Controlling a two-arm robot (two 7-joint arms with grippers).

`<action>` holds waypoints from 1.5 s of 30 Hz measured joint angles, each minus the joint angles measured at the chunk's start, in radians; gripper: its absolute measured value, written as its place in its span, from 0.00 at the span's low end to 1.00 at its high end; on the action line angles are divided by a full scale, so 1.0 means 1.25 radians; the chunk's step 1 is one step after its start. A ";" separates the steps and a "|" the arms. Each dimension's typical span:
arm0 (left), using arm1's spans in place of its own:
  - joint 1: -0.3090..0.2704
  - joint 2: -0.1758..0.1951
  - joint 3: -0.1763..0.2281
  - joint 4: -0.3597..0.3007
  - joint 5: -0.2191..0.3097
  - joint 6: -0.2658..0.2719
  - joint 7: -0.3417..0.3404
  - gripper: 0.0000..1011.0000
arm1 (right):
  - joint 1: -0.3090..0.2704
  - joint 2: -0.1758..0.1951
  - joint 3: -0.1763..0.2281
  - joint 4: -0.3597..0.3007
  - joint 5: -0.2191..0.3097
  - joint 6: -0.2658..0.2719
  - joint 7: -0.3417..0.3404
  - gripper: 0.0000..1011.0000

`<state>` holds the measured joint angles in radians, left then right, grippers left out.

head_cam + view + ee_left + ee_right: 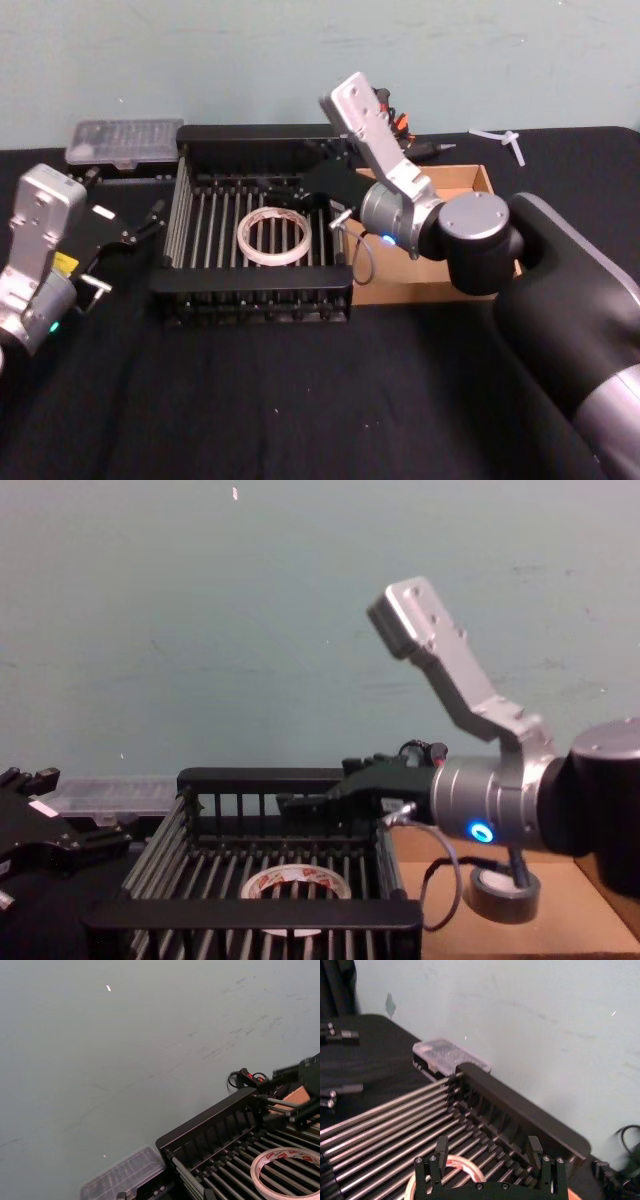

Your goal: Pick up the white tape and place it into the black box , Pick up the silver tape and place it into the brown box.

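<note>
The black box (262, 300) sits at the middle of the dark table (250, 420), and the brown box (470, 180) stands touching its right side, much of it hidden in the head view behind the right arm. Judged from how things lie, both halves of the task look done. The white tape (273, 237) lies flat on the barred floor of the black box, near the middle. The silver tape (505, 892) rests on the floor of the brown box, seen from the chest just under the right wrist.

The right gripper (488, 1157) hangs over the black box, above its right side and above the white tape, pointing left across the box. Its fingers (441, 1146) stand apart with nothing between them. What seems left for this arm is only to draw clear of the box.

The left gripper (150, 222) waits just outside the left wall of the black box, low over the table. Its fingers look spread, and it holds nothing.

A clear plastic case (125, 142) lies behind the black box at its far left corner, and some small tools (420, 145) lie beyond the brown box; neither has any part in the task.
</note>
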<state>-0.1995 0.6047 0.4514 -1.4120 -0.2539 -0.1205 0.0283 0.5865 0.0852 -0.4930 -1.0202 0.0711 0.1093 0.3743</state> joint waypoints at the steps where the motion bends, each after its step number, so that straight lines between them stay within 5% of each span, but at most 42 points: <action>1: 0.000 0.000 0.000 0.000 0.000 0.000 0.000 0.99 | -0.007 0.005 0.006 -0.019 0.004 0.003 0.000 0.99; 24: 0.000 0.000 0.000 0.000 0.000 0.000 0.000 0.99 | -0.129 0.107 0.149 -0.265 0.052 0.030 -0.083 0.99; 45: 0.000 0.000 0.000 0.000 0.000 0.000 0.000 0.99 | -0.282 0.150 0.270 -0.323 0.041 0.031 -0.151 0.99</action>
<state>-0.1995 0.6047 0.4514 -1.4120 -0.2539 -0.1206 0.0283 0.2346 0.2731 -0.1551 -1.4235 0.1230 0.1483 0.1857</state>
